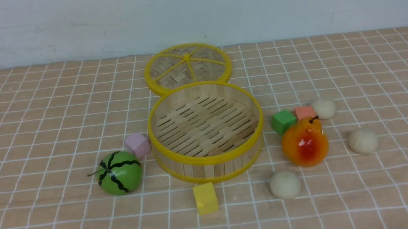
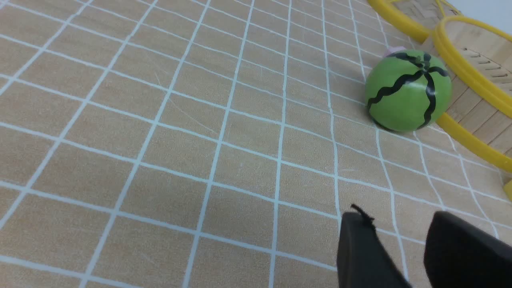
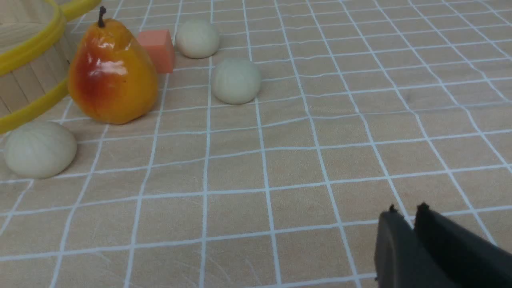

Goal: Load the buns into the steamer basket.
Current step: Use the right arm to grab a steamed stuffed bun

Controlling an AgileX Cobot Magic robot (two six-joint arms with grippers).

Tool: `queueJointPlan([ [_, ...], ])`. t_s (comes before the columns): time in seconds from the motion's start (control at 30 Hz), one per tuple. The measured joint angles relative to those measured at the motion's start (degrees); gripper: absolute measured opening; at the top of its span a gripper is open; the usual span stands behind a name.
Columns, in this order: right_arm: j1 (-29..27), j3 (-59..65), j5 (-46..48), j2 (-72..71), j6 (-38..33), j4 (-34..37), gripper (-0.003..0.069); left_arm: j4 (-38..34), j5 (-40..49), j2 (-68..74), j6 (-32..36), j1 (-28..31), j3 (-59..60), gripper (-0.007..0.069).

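Checked tan cloth, pale wall behind | steamer basket [image 1: 209,160] at centre | buns on cloth to its right: far bun [image 1: 323,107], right bun [image 1: 363,141], near bun [image 1: 285,184], around pear [image 1: 304,143] | left gripper [image 2: 400,224] low over cloth, jaws apart | right gripper [image 3: 406,210] low over cloth, jaws almost together
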Motion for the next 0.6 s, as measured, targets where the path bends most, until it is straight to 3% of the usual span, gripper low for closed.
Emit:
queueJointPlan([
  [0.6, 0.0, 0.0, 0.0, 0.0, 0.0, 0.0, 0.0093, 0.0, 0.0, 0.0, 0.0, 0.0, 0.0, 0.0238],
])
